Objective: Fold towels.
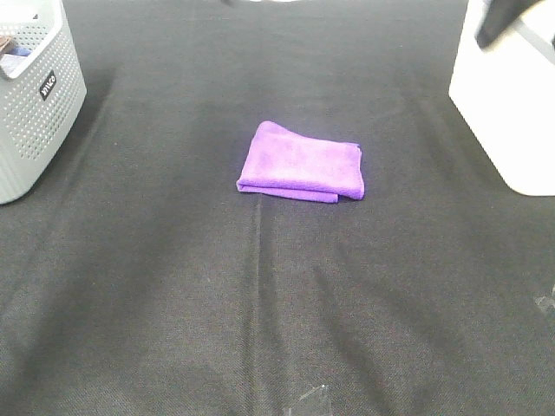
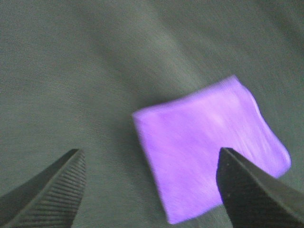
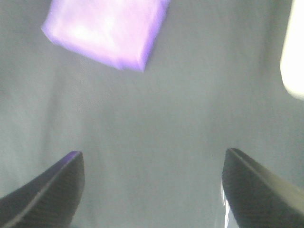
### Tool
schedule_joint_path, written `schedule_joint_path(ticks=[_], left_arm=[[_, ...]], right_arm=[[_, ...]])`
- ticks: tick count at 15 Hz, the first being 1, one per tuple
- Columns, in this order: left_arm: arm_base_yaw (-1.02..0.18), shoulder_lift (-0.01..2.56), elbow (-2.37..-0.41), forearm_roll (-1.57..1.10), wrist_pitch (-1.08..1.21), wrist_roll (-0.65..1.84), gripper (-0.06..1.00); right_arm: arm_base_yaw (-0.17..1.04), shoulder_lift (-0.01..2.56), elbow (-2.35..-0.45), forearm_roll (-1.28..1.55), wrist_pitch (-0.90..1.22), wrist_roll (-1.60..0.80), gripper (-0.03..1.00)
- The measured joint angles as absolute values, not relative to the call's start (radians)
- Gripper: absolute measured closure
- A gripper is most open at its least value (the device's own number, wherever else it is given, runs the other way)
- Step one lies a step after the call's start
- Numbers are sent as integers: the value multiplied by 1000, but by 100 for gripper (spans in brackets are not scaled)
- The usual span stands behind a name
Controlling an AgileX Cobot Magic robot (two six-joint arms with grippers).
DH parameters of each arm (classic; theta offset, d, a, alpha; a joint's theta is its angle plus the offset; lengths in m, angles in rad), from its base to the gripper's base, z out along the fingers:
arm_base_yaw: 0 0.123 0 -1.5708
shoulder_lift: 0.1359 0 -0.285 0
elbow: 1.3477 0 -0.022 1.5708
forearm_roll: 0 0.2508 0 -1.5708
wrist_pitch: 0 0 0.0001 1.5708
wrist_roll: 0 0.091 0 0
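Note:
The purple towel (image 1: 299, 160) lies folded into a compact rectangle in the middle of the black table, its layered edges facing the front. In the left wrist view my left gripper (image 2: 149, 152) hovers over the cloth-covered table with its dark fingers wide apart and open; the towel (image 2: 209, 147) lies flat beneath and beyond it, held by nothing. The right wrist view shows my right gripper (image 3: 153, 153) open too, over bare black table, with the towel (image 3: 107, 28) some way ahead of its fingertips. Neither gripper touches the towel.
A grey perforated basket (image 1: 35, 104) stands at the table's left edge. A white box (image 1: 507, 104) stands at the right edge, its corner also showing as a white box (image 3: 294, 57) in the right wrist view. A dark arm part (image 1: 503, 22) crosses the top right.

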State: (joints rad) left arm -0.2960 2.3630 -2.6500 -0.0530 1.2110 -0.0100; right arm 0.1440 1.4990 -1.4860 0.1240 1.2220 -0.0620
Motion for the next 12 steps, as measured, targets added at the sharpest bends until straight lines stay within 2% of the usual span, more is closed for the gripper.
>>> schedule_joint_path(ticks=[2,5,9,10,12], left_arm=[[-184,2240,-2483,-53,1212,-14,24],[-100,1966,-2179,-47,1213,0,24],[-93,1551,-1733,-6,1213,15,24],[-93,1305,-1498,0,1215,13,24],[-93,1057,-1276,0,1203,0,24]], right_arm=[[144,1429,-1423,124,1222,-61,20],[144,1308,-1363,126,1223,-61,20],[144,1044,-1200,157,1219,-61,20],[144,861,-1073,172,1220,-61,20],[144,669,-954,184,1220,-61,20]])
